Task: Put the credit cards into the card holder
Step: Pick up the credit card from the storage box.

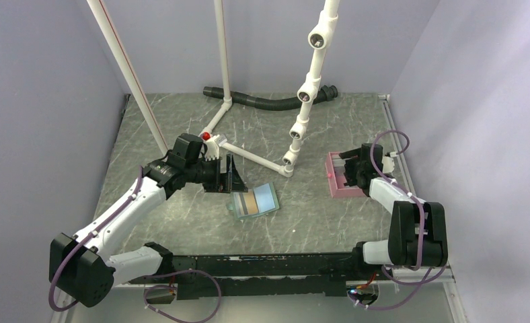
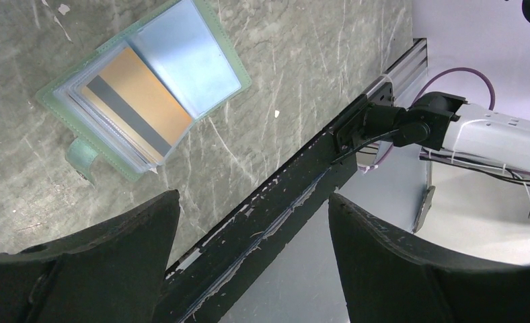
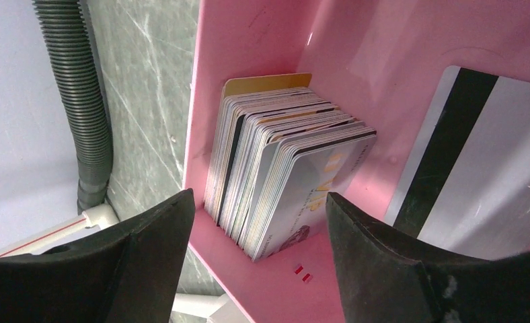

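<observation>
The left gripper (image 1: 230, 176) stands wide open with nothing between its fingers (image 2: 114, 262), just beside the far left corner of the card holder (image 1: 254, 200) and not touching it. The holder lies opened flat near the middle of the table (image 1: 181, 222), its long axis about left to right, the right end turned a little away from the arms. The top view gives only coloured bands there. The left wrist view shows more: a tan card (image 2: 138, 101) with a dark stripe sits in the left half, the stripe running along the card's long side, and a small green clasp tab (image 2: 84, 158) sticks out from the outer edge.

At the right, the right gripper (image 1: 348, 172) hangs over the pink tray (image 1: 336, 188), also spread open and empty. Only its wrist view shows the inside: a stack of credit cards (image 3: 282, 182) stands on edge in one corner, leaning, and one grey card (image 3: 471, 155) with a black stripe lies flat beside it
</observation>
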Controlling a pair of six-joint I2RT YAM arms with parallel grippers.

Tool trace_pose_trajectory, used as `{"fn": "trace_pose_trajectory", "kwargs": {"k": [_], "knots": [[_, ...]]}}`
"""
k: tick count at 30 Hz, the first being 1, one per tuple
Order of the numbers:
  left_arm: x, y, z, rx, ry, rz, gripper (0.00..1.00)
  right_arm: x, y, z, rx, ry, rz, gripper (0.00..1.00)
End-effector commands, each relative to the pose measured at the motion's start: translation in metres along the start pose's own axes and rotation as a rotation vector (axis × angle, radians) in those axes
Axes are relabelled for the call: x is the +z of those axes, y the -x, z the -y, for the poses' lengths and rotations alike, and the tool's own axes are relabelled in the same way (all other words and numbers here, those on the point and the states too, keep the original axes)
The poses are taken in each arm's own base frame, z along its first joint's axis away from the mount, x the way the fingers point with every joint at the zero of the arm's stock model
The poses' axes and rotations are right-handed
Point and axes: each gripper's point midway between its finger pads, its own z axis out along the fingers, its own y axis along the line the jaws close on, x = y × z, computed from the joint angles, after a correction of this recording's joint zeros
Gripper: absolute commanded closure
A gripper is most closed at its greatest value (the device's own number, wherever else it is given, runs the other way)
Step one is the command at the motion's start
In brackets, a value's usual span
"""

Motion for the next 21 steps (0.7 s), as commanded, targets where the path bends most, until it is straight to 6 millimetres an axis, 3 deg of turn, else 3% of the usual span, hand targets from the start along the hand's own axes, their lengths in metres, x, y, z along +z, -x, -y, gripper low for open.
{"fn": "trace_pose_trajectory", "kwargs": {"k": [1,8,15,21], "knots": [[-0.011,0.011,0.018,0.05,-0.048,0.038,0.14,0.001,0.004,-0.001,0.024,0.006,0.019,0.31],[-0.01,0.011,0.018,0.047,-0.047,0.037,0.14,0.005,0.001,-0.01,0.025,0.04,0.003,0.35],[-0.012,0.012,0.019,0.048,-0.05,0.041,0.14,-0.003,0.008,-0.029,0.038,0.088,0.014,0.44],[-0.011,0.012,0.02,0.044,-0.058,0.042,0.14,-0.009,0.011,-0.036,0.039,0.102,0.022,0.46]]}}
